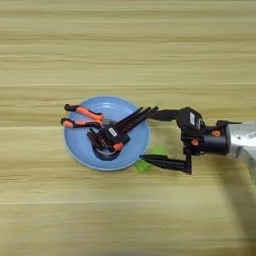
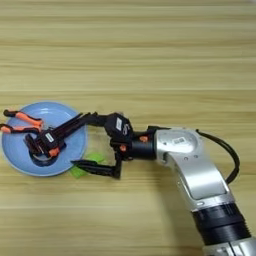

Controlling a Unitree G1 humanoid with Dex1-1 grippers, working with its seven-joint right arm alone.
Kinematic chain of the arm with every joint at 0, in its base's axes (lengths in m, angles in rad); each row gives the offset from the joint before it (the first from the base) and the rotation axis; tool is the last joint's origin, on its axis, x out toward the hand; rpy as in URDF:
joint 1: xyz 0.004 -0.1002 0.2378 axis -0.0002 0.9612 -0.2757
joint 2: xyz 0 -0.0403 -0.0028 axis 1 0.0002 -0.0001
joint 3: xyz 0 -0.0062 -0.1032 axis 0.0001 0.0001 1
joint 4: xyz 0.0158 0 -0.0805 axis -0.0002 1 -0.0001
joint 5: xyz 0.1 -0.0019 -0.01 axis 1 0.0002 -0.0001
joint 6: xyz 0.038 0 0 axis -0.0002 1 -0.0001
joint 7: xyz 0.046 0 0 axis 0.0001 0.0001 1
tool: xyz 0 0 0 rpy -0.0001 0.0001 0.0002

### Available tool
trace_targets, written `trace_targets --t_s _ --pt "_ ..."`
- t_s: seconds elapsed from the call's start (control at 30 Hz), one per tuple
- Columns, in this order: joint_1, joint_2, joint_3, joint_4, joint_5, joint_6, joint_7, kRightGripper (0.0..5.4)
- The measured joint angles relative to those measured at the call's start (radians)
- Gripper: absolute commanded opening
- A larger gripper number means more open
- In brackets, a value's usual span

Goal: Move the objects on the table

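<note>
Nearest the camera, the right arm's silver forearm [image 2: 192, 172] rises from the bottom right corner of the right eye view, a black cable [image 2: 227, 152] looping off its outer side, and bends left toward the right gripper [image 1: 148, 135]. The gripper's two black fingers are spread wide apart: the nearer finger [image 1: 162, 161] lies low over the table [image 1: 125, 50], its tip resting against or just over the small bright green block [image 1: 150, 161], while the farther finger [image 1: 162, 115] reaches toward the plate's right rim, where its tip meets the ends of the hex key set's long black keys; whether it touches them cannot be told. Nothing is pinched between the fingers. The green block sits on the wood just beside the near right edge of the round light-blue plate [image 1: 82, 150], partly hidden under the nearer finger. On the plate lies the black hex key set with orange on its holder, its holder toward the plate's middle and its keys slanting up to the right, past the rim. Beyond and to the left of it, also on the plate, lie the orange-handled pliers [image 1: 82, 116], their handles poking out over the plate's far left rim. Behind all this the light wood planks run bare to the far edge.
</note>
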Motion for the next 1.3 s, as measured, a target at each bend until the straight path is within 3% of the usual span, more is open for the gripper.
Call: trace_targets --t_s 0.4,0.87,1.3 --pt "0.06 -0.05 0.024 0.011 -0.081 -0.069 0.013 5.37" --pt "0.044 -0.044 0.081 0.106 -0.221 -0.111 -0.063 5.37" --pt "0.004 0.0 0.111 0.155 -0.222 -0.132 -0.096 5.37"
